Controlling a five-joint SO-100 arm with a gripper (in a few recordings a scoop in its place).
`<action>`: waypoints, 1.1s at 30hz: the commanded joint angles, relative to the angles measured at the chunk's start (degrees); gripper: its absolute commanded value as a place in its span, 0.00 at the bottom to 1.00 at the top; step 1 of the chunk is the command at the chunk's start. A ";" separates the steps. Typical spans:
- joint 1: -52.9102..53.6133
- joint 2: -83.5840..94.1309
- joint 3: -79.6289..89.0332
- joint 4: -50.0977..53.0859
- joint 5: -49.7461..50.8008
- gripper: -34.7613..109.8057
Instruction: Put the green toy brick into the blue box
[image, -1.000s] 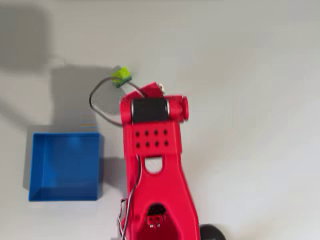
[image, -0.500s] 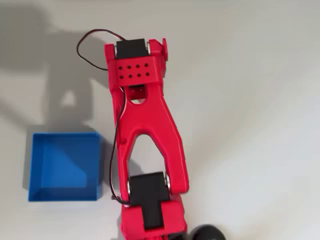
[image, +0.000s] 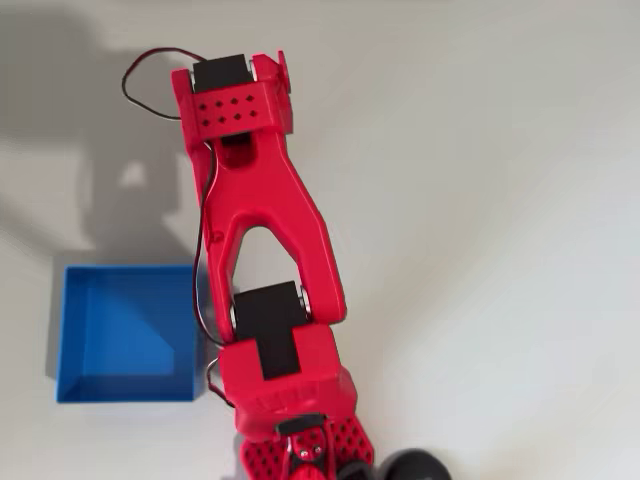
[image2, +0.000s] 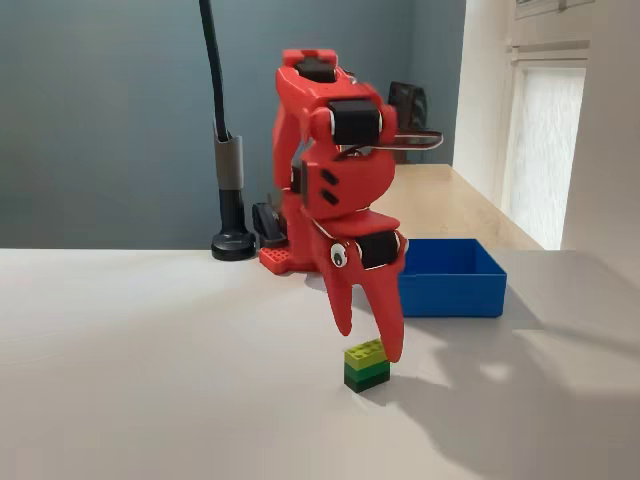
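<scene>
- Fixed view first, for the biggest thing: the pale table (image2: 150, 380) carries everything, and the bare stretch around my target leaves me room to come down on it without bumping anything.
- My red arm (image: 255, 215) is next in size. From overhead it reaches far out from its base, leaning a little toward the box side, with the wrist folded down so my fingers point at the table; that posture suits a top-down pick.
- The blue box (image2: 450, 280) sits well apart from the brick, behind and to the right in the fixed view, and to the left of my arm in the overhead view (image: 125, 335). Its low walls and wide mouth should make the drop forgiving, so I judge the grasp to be the harder part.
- My gripper (image2: 368, 340) hangs spread apart, holding nothing. One finger tip stands just beside the brick's right side, touching it or nearly so; the other ends higher up and to the left.
- The green toy brick (image2: 366, 365) rests flat on the table, studs up, lime layer over dark green, directly below my fingers. I judge I should lower a little more so both fingers straddle it before I squeeze.
</scene>
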 joint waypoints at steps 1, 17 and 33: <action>-1.32 -0.79 -5.27 0.79 0.09 0.46; -1.76 -9.49 -13.45 0.70 3.25 0.27; -3.34 -8.35 -9.76 1.49 5.54 0.24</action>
